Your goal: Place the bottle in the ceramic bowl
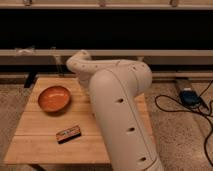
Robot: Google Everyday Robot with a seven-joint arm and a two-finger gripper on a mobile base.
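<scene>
The orange-terracotta ceramic bowl (54,98) sits on the left part of the wooden table (40,147) and looks empty. My white arm (117,107) fills the middle of the view, with its bend (80,61) over the table's back edge, right of the bowl. The gripper is hidden behind the arm, so it does not show. The bottle is out of view as well.
A dark rectangular box with an orange label (68,134) lies on the table in front of the bowl. A blue device (189,96) and black cables (172,107) lie on the floor to the right. A dark wall with rails runs behind the table.
</scene>
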